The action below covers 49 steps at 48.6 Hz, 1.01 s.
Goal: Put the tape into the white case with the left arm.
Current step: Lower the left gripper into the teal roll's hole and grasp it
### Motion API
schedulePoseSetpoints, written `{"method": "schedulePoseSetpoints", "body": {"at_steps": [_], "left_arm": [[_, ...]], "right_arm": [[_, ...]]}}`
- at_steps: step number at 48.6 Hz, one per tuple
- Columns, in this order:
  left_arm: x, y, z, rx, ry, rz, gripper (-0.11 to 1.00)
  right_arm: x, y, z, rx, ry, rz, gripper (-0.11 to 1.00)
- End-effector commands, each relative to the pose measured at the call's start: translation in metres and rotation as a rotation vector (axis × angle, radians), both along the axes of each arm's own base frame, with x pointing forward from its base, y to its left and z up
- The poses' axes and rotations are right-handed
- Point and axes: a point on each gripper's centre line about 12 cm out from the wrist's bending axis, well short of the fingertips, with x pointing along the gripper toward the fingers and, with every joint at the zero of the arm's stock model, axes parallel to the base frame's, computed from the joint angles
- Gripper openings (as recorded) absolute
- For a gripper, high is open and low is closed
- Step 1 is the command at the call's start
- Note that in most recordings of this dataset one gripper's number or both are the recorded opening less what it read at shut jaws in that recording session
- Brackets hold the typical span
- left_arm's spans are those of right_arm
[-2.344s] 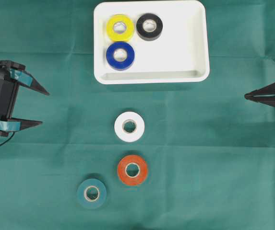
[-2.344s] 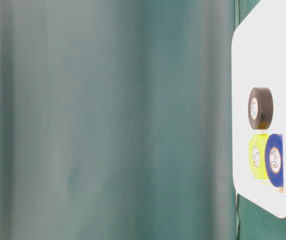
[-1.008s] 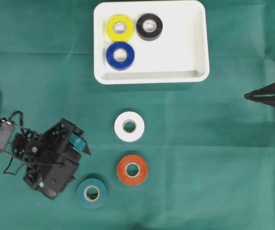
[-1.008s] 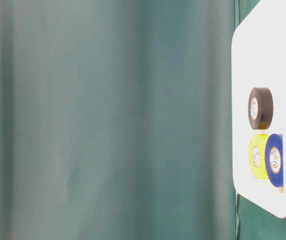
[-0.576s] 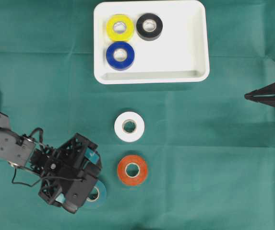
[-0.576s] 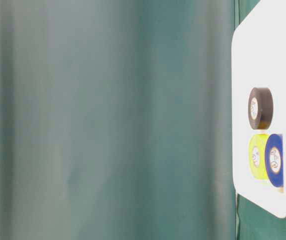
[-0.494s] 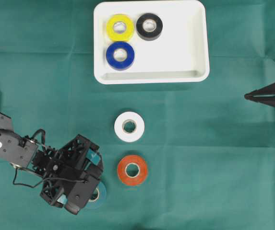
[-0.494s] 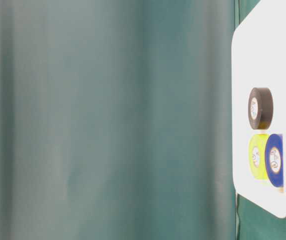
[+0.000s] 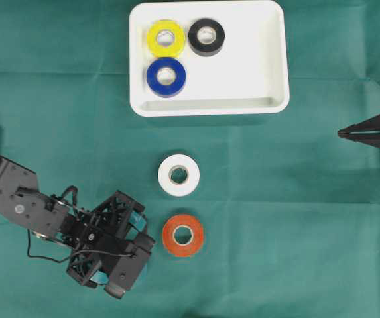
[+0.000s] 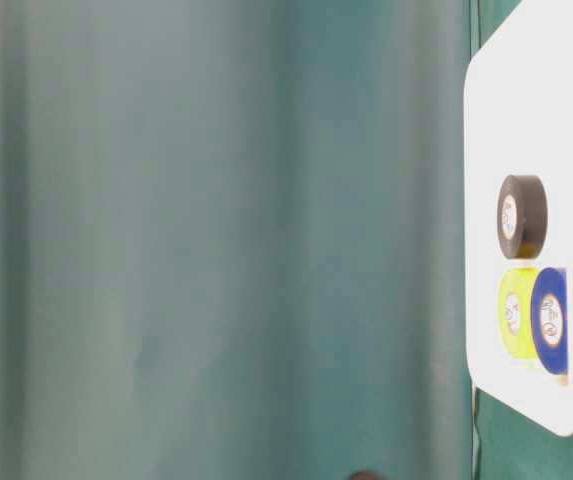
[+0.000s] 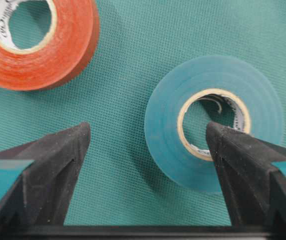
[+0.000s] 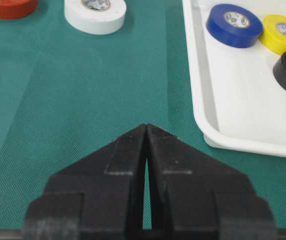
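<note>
From overhead your left gripper [image 9: 131,255] hides the teal tape almost fully, but its wrist camera shows the teal tape [image 11: 214,123] flat on the cloth [image 11: 128,100], with the jaws wide, one fingertip at the core hole and the other outside the roll. Your right gripper [image 12: 146,131] has its jaws closed on nothing. You can count six tapes: yellow [image 9: 166,38], black [image 9: 206,36] and blue [image 9: 166,77] in the case [image 9: 249,73], white [image 9: 178,175], orange [image 9: 183,234] and teal on the cloth.

From above, the left end effector [image 9: 126,262] is covering nearly all of the teal tape [image 11: 214,122]. The orange tape [image 11: 35,37] is getting cut off in the wrist view.
</note>
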Motion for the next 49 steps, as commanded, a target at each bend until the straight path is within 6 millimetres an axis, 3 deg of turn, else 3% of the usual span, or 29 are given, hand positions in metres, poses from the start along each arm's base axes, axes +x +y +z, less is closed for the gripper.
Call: {"method": "schedulePoseSetpoints", "body": {"at_steps": [1, 7, 10, 21, 33, 49], "left_arm": [[0.009, 0.001, 0.006, -0.009, -0.026, 0.009, 0.94], [0.009, 0.002, 0.000, -0.002, -0.013, 0.011, 0.91], [0.009, 0.002, 0.000, -0.002, -0.013, 0.011, 0.83], [0.012, 0.001, 0.007, -0.011, -0.029, 0.013, 0.24], [0.011, 0.000, 0.013, -0.015, -0.032, 0.012, 0.24], [0.001, -0.012, 0.066, -0.034, -0.055, -0.024, 0.24]], "right_arm": [[0.002, 0.000, 0.005, -0.002, -0.015, 0.000, -0.09], [0.002, 0.000, 0.005, -0.003, -0.017, 0.000, -0.09], [0.002, 0.000, 0.005, -0.003, -0.015, 0.000, -0.09], [0.002, 0.000, 0.005, -0.002, -0.015, -0.001, -0.09], [0.002, 0.000, 0.005, -0.002, -0.015, 0.001, -0.09], [0.002, 0.000, 0.003, -0.001, -0.012, 0.000, -0.09]]}}
